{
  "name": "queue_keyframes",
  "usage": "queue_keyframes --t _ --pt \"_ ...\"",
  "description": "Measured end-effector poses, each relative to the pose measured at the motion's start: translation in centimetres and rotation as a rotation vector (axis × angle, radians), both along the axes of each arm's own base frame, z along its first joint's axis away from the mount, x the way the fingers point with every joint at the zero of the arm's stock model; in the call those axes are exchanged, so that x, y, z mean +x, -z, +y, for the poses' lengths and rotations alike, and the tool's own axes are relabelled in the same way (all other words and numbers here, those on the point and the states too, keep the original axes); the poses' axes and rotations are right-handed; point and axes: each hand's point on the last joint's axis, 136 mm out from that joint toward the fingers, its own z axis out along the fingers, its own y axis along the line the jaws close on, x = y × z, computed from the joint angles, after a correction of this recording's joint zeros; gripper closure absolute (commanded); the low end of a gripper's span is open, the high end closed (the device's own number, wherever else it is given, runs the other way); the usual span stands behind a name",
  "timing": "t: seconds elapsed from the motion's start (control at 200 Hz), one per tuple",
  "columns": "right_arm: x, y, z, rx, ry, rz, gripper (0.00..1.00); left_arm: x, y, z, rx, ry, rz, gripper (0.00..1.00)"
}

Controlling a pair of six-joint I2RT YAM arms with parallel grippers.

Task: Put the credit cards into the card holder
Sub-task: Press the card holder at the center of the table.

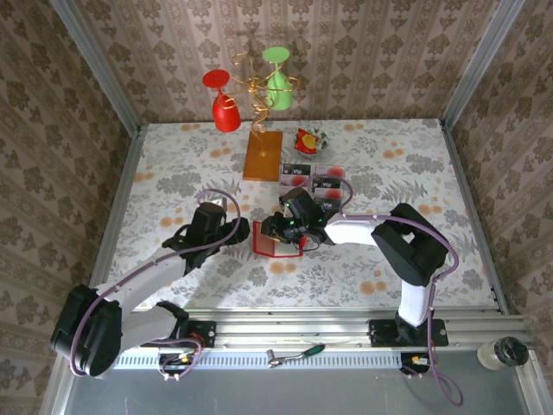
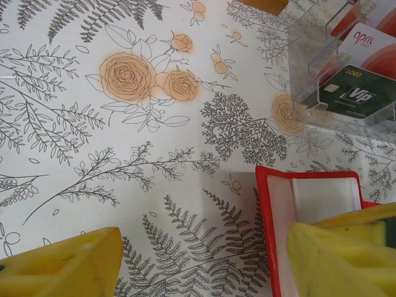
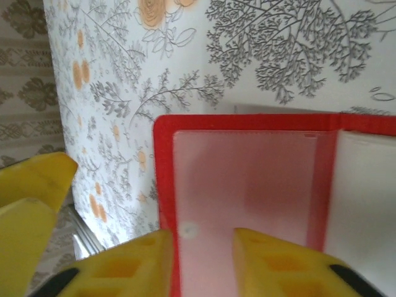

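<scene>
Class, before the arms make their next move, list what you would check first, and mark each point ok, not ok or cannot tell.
1. card holder lying open, pocket facing up: ok.
2. right gripper firmly clamped on the holder's edge: cannot tell.
3. left gripper open, ready for a card: ok.
4. credit cards in the clear tray, in plain view: ok.
5. A card held by either gripper: not ok.

Card holder (image 1: pixel 268 245) before credit cards (image 1: pixel 311 177), mid-table.
</scene>
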Motion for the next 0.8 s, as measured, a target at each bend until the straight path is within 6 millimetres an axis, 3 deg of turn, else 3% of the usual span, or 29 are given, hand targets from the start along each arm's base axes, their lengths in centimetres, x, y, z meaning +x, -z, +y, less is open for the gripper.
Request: queue_keyframes --t 0.105,0.5,0.68,0.8 --pt "0.0 0.1 -0.1 -0.004 0.003 0.004 0.92 -0.1 0.1 0.0 0.002 0.001 0.004 0.28" --pt "0.6 3.0 0.2 -0.063 0.011 0.060 0.92 -0.6 2.3 0.0 0.048 0.029 0.070 0.14" --pt "0.7 3.2 0.1 -0.069 0.016 0.066 0.92 -0.9 3.9 -0.4 0.080 0.051 0.118 0.05" --pt "0.7 3.3 0.1 -0.069 0.020 0.069 0.92 -0.9 4.4 -1.0 0.097 0.070 0.134 0.04"
